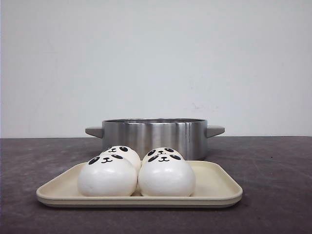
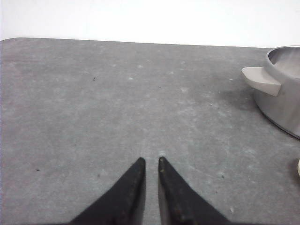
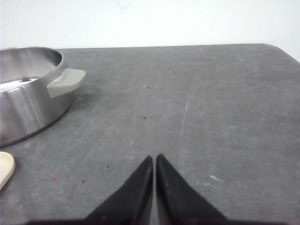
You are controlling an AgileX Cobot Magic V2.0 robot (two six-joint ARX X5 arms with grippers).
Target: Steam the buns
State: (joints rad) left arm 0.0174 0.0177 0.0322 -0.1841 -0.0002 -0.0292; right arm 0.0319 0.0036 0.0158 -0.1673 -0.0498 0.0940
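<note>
Four white panda-faced buns sit together on a cream tray [image 1: 214, 187] in the front view: two in front [image 1: 107, 176] [image 1: 166, 176] and two behind [image 1: 122, 152] [image 1: 161, 153], largely hidden. A steel pot [image 1: 153, 135] with grey handles stands just behind the tray. Neither gripper shows in the front view. My left gripper [image 2: 151, 160] is shut and empty over bare table, with the pot [image 2: 283, 89] off to one side. My right gripper [image 3: 154, 157] is shut and empty over bare table, with the pot [image 3: 28, 93] and a tray corner [image 3: 5, 168] to the other side.
The dark grey table [image 1: 273, 170] runs to a white wall behind. Its far edge and a rounded corner [image 3: 281, 47] show in the wrist views. The pot handles [image 2: 261, 79] [image 3: 65, 80] stick out sideways.
</note>
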